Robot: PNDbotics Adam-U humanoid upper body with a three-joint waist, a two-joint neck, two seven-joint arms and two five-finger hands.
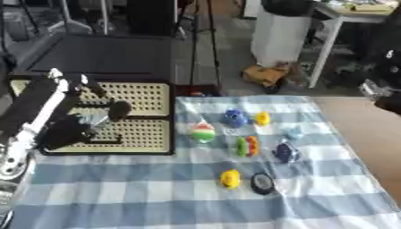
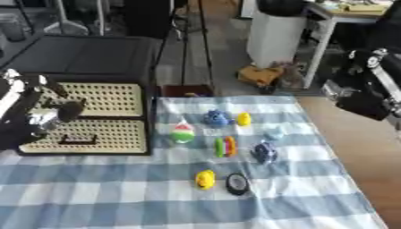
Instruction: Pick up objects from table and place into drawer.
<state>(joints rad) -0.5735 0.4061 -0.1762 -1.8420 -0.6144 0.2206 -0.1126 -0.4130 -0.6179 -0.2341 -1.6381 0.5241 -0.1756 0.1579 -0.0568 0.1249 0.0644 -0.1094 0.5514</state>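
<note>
Black left robot hand (image 1: pixel 74 127) over the drawer (image 1: pixel 133 120), grip unclear; no legible writing.

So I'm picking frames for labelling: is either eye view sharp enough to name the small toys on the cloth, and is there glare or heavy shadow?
Left eye view: soft all over, so the yellow toy and dark round thing read only as colour and shape. Right eye view: equally soft, with the left hand blurred against the drawer front. Both: even light, no glare, faint shadows.
</note>
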